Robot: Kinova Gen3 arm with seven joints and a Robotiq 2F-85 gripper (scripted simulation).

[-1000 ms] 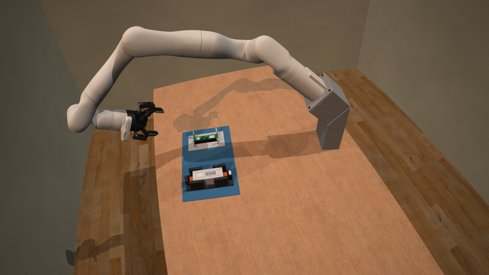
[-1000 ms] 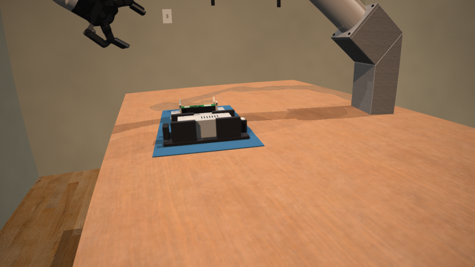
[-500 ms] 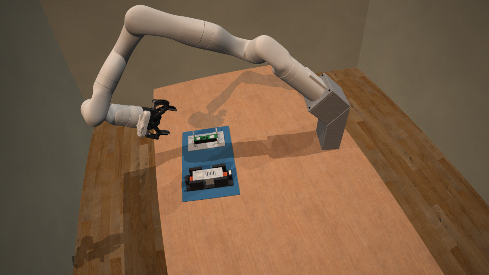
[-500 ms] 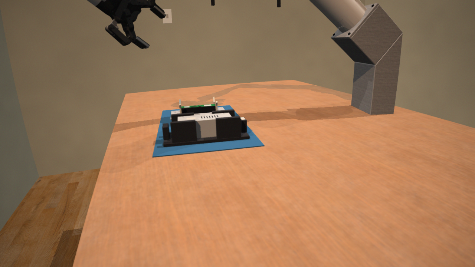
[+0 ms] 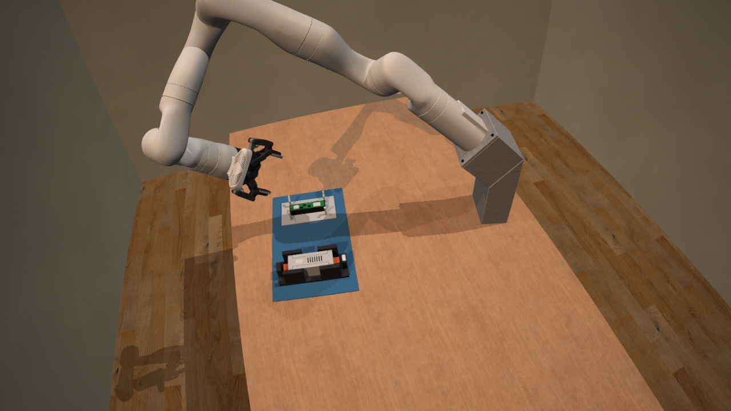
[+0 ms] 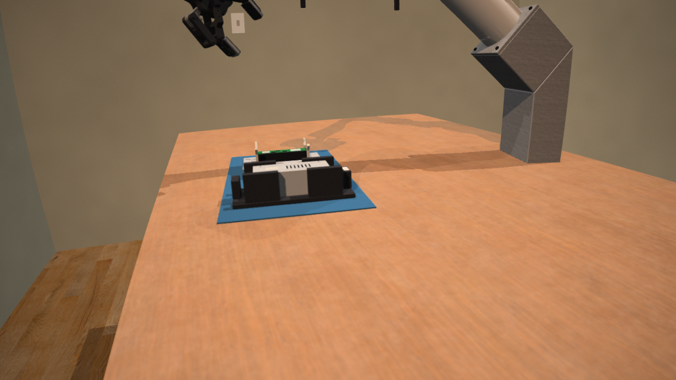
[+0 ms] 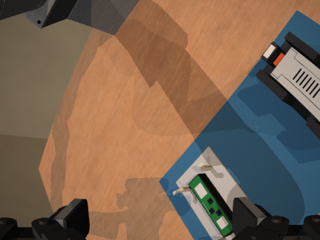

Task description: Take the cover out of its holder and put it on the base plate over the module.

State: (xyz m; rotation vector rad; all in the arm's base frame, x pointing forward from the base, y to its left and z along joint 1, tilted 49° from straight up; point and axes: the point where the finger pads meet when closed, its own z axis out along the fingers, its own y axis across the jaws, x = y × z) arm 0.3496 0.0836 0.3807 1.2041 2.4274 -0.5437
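My gripper (image 5: 259, 168) hangs wide open and empty, high off the blue mat's (image 5: 326, 292) far corner. Nearest the mat's front edge, the cover (image 5: 312, 260) sits in its holder (image 5: 288, 278); I should grip lightly.

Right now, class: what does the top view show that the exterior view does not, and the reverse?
Top only: the whole arm, and the base plate set apart from the holder, with blue mat between them.

Exterior only: a wall switch.

Both: the open, empty gripper off toward the table's edge, the cover seated in its holder, the green module uncovered, and the grey pedestal.
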